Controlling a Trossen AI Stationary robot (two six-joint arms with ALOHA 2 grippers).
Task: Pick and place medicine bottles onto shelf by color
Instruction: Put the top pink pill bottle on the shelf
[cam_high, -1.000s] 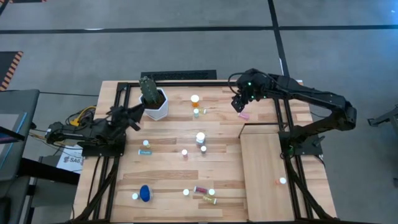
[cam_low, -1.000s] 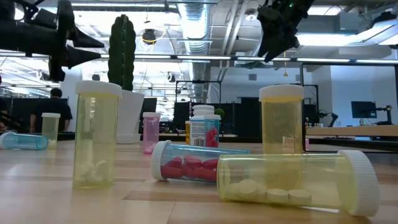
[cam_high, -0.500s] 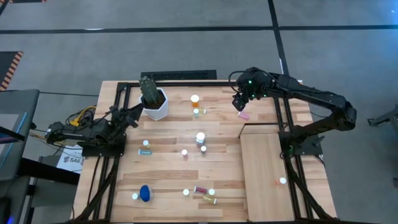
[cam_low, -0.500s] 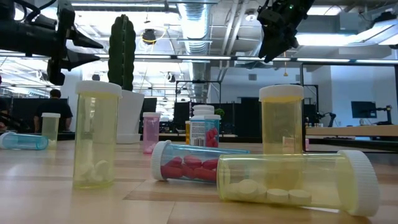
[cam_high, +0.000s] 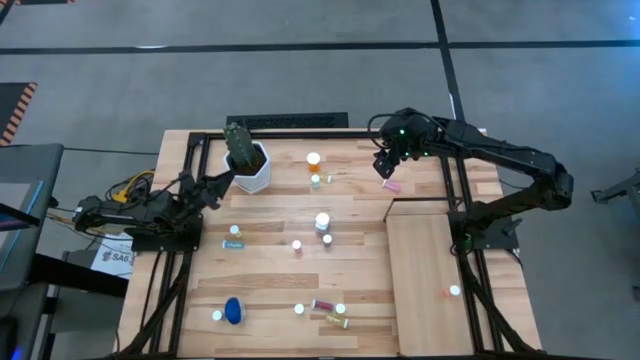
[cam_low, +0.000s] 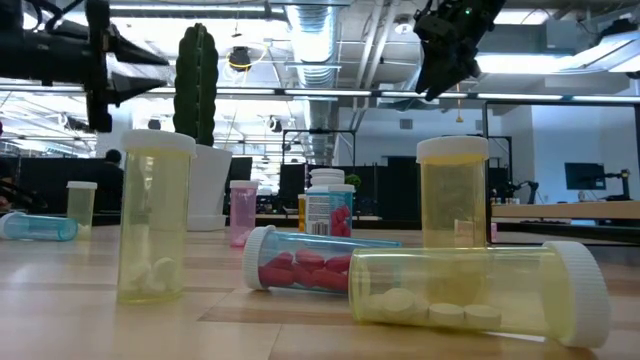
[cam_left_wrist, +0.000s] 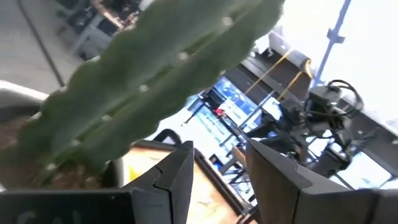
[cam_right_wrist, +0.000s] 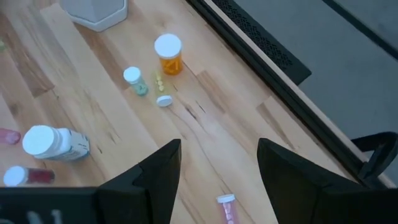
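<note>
The right gripper (cam_high: 386, 166) is hanging above the far part of the worktop (cam_high: 280, 215), over a small pink vial (cam_high: 392, 185) lying on its side just past the shelf's far edge. Its jaws are standing spread with nothing between them; the right wrist view looks down through the gap at the pink vial on the planks.

The left gripper (cam_high: 222, 183) is reaching from the left edge toward the white pot (cam_high: 252, 172) with the cactus (cam_left_wrist: 155, 87). Its jaws are parted a little and gripping nothing, the cactus filling the left wrist view just beyond the tips.

The shelf (cam_high: 440, 275) is lying at the right side, carrying one white-capped bottle (cam_high: 455, 291) near its front.

The other bottles are sitting scattered on the worktop: an orange one (cam_right_wrist: 168, 54) and a small teal one (cam_right_wrist: 134, 80) far back, a white labelled one (cam_right_wrist: 53, 142) mid-table, a blue one (cam_high: 233, 311) near the front. In the low view, a yellow bottle (cam_low: 470, 297) and a red-pill bottle (cam_low: 310, 261) are lying down close to the camera, and two yellow ones (cam_low: 155, 215) are standing upright.

A paper (cam_high: 112, 259) beside the left arm is showing letters too small to read; the bottle labels are equally illegible.
</note>
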